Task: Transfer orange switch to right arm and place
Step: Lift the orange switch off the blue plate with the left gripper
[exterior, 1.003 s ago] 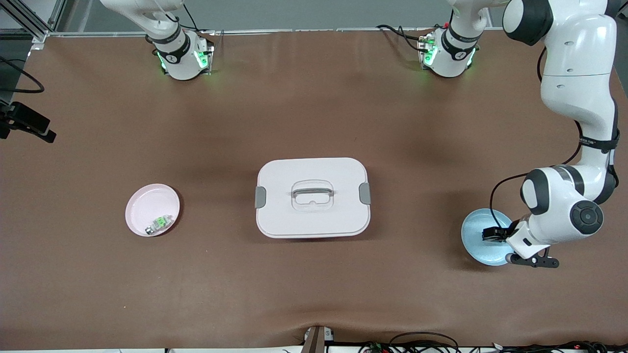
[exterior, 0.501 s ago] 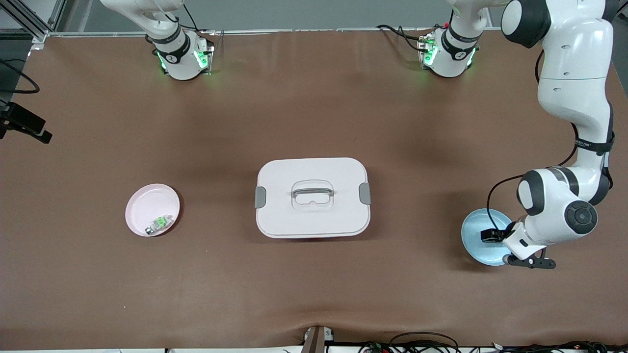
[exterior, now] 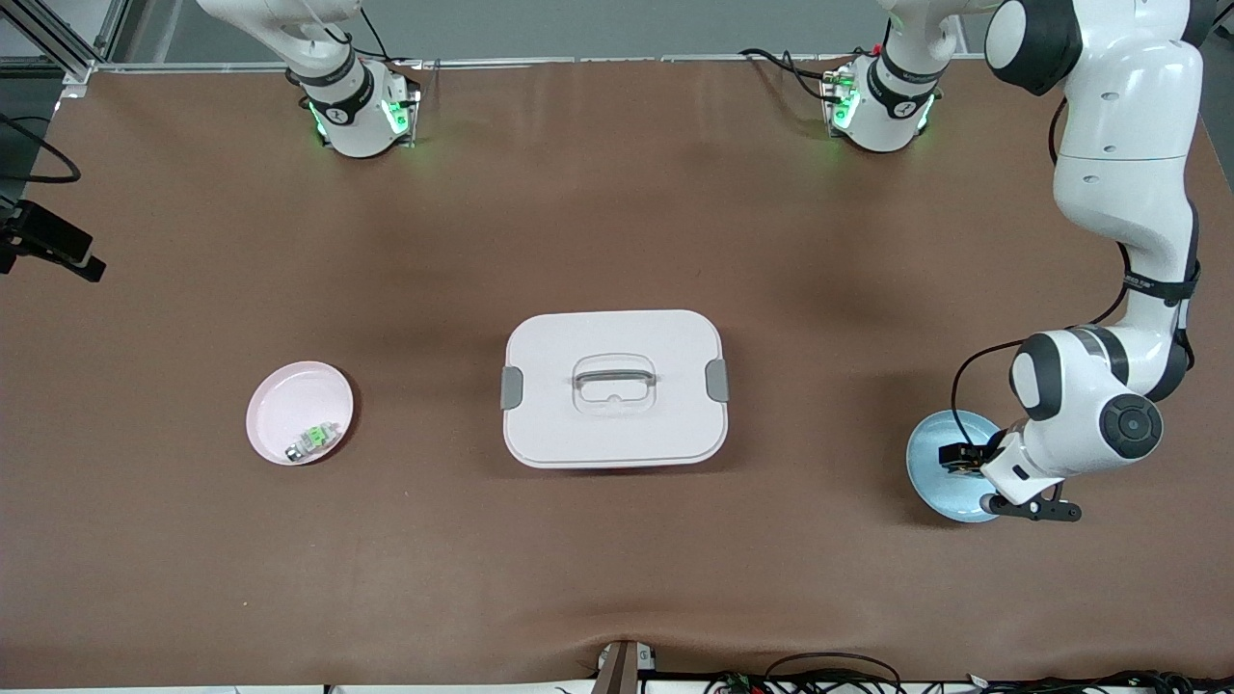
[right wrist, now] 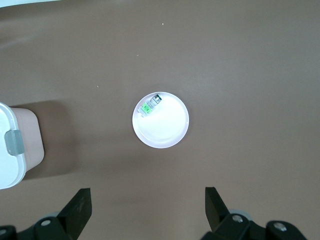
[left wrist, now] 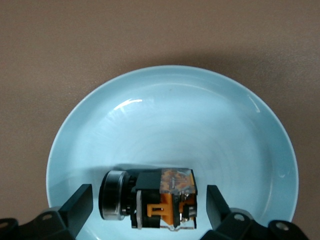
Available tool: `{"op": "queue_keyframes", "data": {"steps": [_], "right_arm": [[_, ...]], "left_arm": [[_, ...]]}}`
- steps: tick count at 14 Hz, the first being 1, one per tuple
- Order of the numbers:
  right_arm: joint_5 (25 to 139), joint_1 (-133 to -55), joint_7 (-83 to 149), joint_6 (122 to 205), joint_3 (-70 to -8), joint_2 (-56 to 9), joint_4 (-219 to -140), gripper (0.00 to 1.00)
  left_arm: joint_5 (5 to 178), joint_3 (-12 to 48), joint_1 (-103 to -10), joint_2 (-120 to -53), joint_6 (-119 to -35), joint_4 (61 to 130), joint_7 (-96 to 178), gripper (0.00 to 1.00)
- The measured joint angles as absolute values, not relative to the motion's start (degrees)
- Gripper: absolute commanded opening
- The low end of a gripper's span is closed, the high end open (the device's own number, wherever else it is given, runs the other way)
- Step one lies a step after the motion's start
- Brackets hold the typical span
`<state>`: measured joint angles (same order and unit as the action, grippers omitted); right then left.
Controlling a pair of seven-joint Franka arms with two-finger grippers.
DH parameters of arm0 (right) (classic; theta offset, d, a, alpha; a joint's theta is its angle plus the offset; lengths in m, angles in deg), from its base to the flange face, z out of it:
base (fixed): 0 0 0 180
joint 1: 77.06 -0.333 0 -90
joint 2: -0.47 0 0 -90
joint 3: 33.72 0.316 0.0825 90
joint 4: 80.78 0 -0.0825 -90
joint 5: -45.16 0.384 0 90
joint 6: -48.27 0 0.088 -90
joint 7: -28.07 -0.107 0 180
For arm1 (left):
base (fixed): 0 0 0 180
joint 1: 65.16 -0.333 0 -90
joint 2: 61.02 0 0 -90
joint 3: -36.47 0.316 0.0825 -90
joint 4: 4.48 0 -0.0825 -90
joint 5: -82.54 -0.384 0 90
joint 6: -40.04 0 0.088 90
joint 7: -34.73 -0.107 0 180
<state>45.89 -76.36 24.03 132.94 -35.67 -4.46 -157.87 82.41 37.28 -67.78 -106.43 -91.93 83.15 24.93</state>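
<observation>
The orange switch [left wrist: 159, 200], a small black block with an orange-brown face and a silvery round end, lies on its side in the light blue plate [left wrist: 170, 110]. My left gripper [left wrist: 149, 207] is down over that plate [exterior: 930, 451], open, with one finger [left wrist: 80, 206] on each side of the switch and a gap at both. In the front view the left gripper [exterior: 964, 463] sits low over the plate, at the left arm's end of the table. My right gripper [right wrist: 147, 207] hangs open and empty high above the table, over the pink plate [right wrist: 162, 127].
The pink plate [exterior: 289, 400], at the right arm's end, holds a small silvery part with a green face [exterior: 313, 440]. A white lidded box with a handle [exterior: 614, 387] stands mid-table between the two plates. A dark camera mount [exterior: 53, 246] juts in past the pink plate.
The left arm's hand has sunk a little and shifted slightly toward the blue plate's middle. The plates, the box and the green part have not moved.
</observation>
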Motion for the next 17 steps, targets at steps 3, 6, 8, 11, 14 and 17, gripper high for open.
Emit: {"op": "queue_keyframes", "data": {"steps": [3,6,8,11,14,17], "right_arm": [[45.92,-76.36,24.03,132.94,-35.63,-4.46,-157.87,1.0],[45.93,-76.37,24.04,132.94,-35.59,-4.46,-157.87,1.0],[45.93,-76.37,24.04,132.95,-35.59,-4.46,-157.87,1.0],[45.93,-76.37,24.05,132.95,-35.59,-4.46,-157.87,1.0],[45.93,-76.37,24.05,132.95,-35.59,-4.46,-157.87,1.0],[45.93,-76.37,24.05,132.95,-35.59,-4.46,-157.87,1.0]], "left_arm": [[82.41,37.28,-67.78,-106.43,-91.93,83.27,24.93,0.98],[82.41,37.27,-67.79,-106.43,-91.92,83.31,24.93,0.62],[82.41,37.27,-67.79,-106.43,-91.91,83.31,24.94,0.46],[82.41,37.27,-67.79,-106.42,-91.91,83.3,25.08,0.27],[83.0,37.27,-67.81,-106.42,-91.91,83.28,25.76,0.27],[83.65,37.27,-67.85,-106.29,-91.91,83.19,26.66,0.27]]}}
